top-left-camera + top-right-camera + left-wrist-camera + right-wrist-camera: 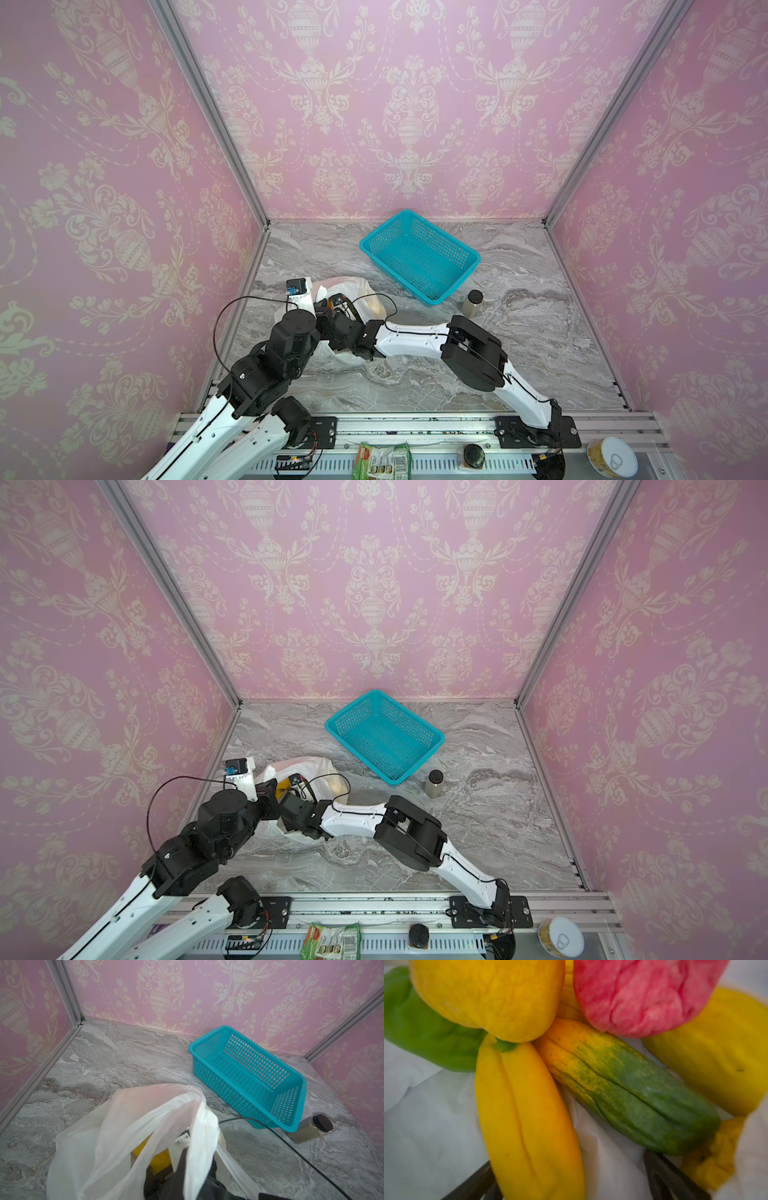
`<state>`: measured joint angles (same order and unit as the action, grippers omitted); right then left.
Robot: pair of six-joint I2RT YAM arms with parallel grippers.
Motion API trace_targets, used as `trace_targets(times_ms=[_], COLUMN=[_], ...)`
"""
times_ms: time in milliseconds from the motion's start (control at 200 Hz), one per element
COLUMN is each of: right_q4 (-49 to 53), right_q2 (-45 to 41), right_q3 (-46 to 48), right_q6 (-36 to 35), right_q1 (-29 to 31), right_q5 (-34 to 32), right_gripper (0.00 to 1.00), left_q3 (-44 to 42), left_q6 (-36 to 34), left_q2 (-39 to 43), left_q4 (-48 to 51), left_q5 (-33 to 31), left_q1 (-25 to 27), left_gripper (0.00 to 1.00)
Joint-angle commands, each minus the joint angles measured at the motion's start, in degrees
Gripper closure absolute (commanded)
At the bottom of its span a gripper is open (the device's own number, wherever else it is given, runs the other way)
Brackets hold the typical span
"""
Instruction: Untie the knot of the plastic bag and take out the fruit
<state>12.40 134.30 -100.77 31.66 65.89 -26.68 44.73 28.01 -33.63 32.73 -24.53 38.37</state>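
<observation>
In a top view we see plastic bag (353, 286) on desk (415, 386), left side, mostly hidden under arms.
Left wrist: left pincer (185, 1167) pressed onto plastic bag film, half veiled.
Right wrist: right pincer (569, 1159) spread inside bag; fruit (633, 1088) blurred, cropped.

Grey marble-pattern table (519, 332). From table centre in both top views:
- 12 o'clock: teal mesh basket (384, 235), set askew, near the back wall.
- 2 o'clock: small dark-lidded jar (473, 302), upright, just beside the basket's near corner.
- 9 o'clock: white plastic bag (336, 286), mouth open.
</observation>
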Motion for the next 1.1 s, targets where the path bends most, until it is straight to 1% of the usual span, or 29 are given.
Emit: trace_targets(times_ms=[0, 45, 80, 205, 265, 380, 435, 535, 605, 661, 676, 761, 821, 871, 901, 931, 1006, 1036, 1091], right_q4=[2.30, 1.57, 0.68, -5.23, -8.87, -15.06, -17.09, -18.87, -20.83, -22.19, -22.24, -22.46, -21.72, -20.76, -20.34, -20.56, -20.55, -19.65, -20.02], right_q2=[-3.77, -5.80, -7.56, -15.12, -18.97, -25.10, -27.34, -30.98, -33.72, -35.60, -36.01, -37.75, -38.45, -38.64, -38.45, -37.95, -34.70, -33.22, -30.85], right_q3=[3.32, 6.64, 9.58, 23.20, 29.45, 38.83, 41.48, 44.65, 46.38, 46.89, 46.83, 46.02, 45.14, 44.39, 44.25, 44.39, 44.36, 44.06, 44.65], right_q6=[-0.76, -0.38, 0.21, 2.26, 4.34, 5.05, 5.73, 5.76, 4.18, 2.97, 1.26, -2.18, -4.50, -5.86, -5.91, -5.63, -3.39, -2.46, -2.02], right_q1=[2.80, 3.46, 4.08, 4.95, 4.90, 5.02, 5.04, 5.17, 5.23, 5.28, 5.34, 6.28, 7.17, 7.71, 8.04, 8.52, 9.87, 10.73, 12.82], right_q5=[-4.75, -4.48, -4.39, -3.79, -3.13, -0.92, -0.28, -1.10, -1.36, -0.08, 0.24, 1.56, 1.44, 2.16, 2.83, 3.89, 7.64, 7.77, 6.82], right_gripper=[0.00, 0.00, 0.00, 0.00, 0.00, 0.00, 0.00, 0.00, 0.00, 0.00, 0.00, 0.02, 0.08, 0.15, 0.20, 0.23, 0.29, 0.32, 0.33], left_q3=[-0.65, -2.31, -6.02, -17.08, -19.81, -21.45, -23.09, -23.18, -22.01, -20.26, -19.60, -16.90, -15.54, -14.52, -14.26, -14.55, -16.18, -16.94, -18.00], left_q6=[-2.32, -1.14, 0.49, 9.22, 12.44, 13.44, 13.08, 11.29, 10.12, 10.37, 10.61, 11.17, 10.36, 9.91, 9.93, 9.57, 9.11, 8.91, 8.53], left_q2=[1.21, 2.92, 4.76, 11.13, 12.65, 13.32, 13.32, 13.32, 13.36, 12.64, 12.29, 10.93, 10.26, 9.94, 9.90, 10.11, 10.34, 10.41, 10.42], left_q4=[-1.09, -0.85, -0.34, 1.14, 1.58, 0.71, -1.25, -0.45, 0.42, 2.85, 3.73, 7.24, 8.65, 10.11, 10.50, 9.96, 8.08, 7.32, 5.48], left_q5=[0.49, -1.26, -3.14, -8.99, -10.90, -12.19, -10.93, -7.83, -5.43, -6.04, -6.45, -7.62, -7.97, -8.95, -9.34, -9.47, -10.76, -11.32, -10.63], left_q1=[0.21, 0.24, 0.20, 0.21, 0.21, 0.27, 0.22, 0.23, 0.29, 0.21, 0.26, 0.22, 0.22, 0.26, 0.26, 0.28, 0.22, 0.26, 0.21], left_gripper=[1.00, 1.00, 1.00, 1.00, 1.00, 1.00, 1.00, 1.00, 1.00, 1.00, 1.00, 1.00, 1.00, 1.00, 1.00, 1.00, 1.00, 1.00, 1.00])
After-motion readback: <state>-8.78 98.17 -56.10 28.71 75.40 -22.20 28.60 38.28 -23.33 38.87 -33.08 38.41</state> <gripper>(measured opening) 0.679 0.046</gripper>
